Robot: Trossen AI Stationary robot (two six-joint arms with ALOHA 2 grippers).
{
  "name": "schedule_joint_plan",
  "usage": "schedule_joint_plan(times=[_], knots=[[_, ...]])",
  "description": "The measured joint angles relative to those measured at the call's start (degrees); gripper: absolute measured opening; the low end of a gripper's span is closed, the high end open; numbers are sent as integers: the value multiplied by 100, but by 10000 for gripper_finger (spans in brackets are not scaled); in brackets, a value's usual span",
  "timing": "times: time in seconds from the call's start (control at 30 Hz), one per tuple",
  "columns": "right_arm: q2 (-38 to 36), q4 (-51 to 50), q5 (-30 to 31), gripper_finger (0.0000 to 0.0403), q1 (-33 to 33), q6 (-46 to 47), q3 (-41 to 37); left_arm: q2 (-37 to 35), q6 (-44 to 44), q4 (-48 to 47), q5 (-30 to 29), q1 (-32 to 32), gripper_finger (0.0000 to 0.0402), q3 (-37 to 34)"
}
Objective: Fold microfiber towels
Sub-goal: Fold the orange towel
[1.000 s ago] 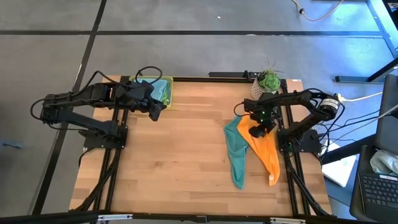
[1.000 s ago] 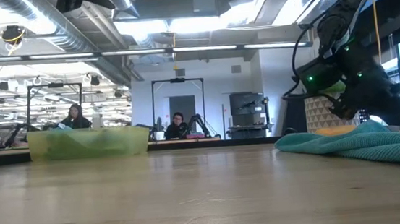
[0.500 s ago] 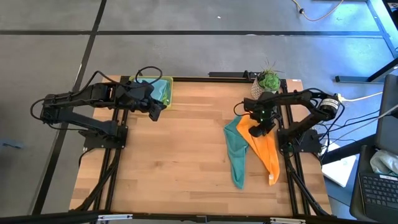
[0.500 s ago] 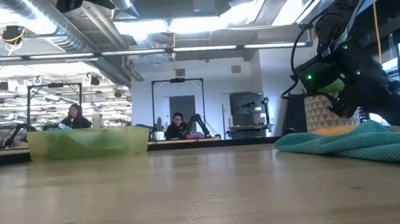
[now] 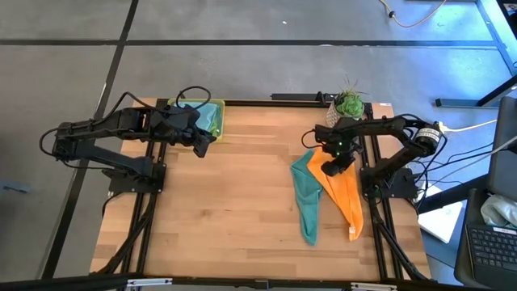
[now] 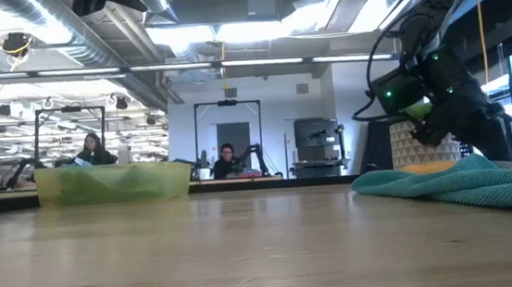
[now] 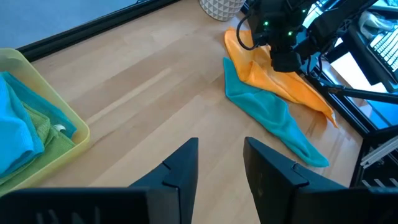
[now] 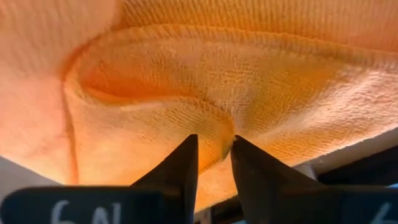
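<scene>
Pale wooden planks make up the table, which stands on a grey floor, with a workshop of desks and seated people visible beyond its far edge in the low view. At the far left corner sits a yellow-green tray holding a light blue towel on top of a lime green towel. The left gripper hangs above the table just near of that tray, its fingers a little apart with bare wood showing between them, grasping nothing. On the right half of the table lie two more cloths side by side and touching: a teal towel, bunched into a long strip running from far to near, and an orange towel to its right, also drawn out towards the near edge. The right gripper is down at the far end of the orange towel, and its wrist view shows the two dark fingers closing around a raised fold of the orange cloth, which fills almost that whole view. A small potted plant in a white patterned pot stands at the far right edge of the table, just beyond the right arm.
</scene>
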Motion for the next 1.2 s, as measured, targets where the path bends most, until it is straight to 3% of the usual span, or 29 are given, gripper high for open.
schedule_joint_plan(times=[0.27,0.47,0.73,0.93,1.2], knots=[[-27,-87,-23,9,-1,-350,84,-7,349,261,180,-8,121,-7],[-534,-409,-68,7,67,-186,848,-28,1097,1150,328,-70,121,-7],[-777,-93,-485,4,710,427,2809,-48,1432,1571,311,-70,121,-7],[-126,714,-584,3,1417,570,4505,-48,1627,1624,308,-70,121,-7],[1721,602,-867,2,2065,271,7051,-53,1658,1621,535,-70,121,-7]])
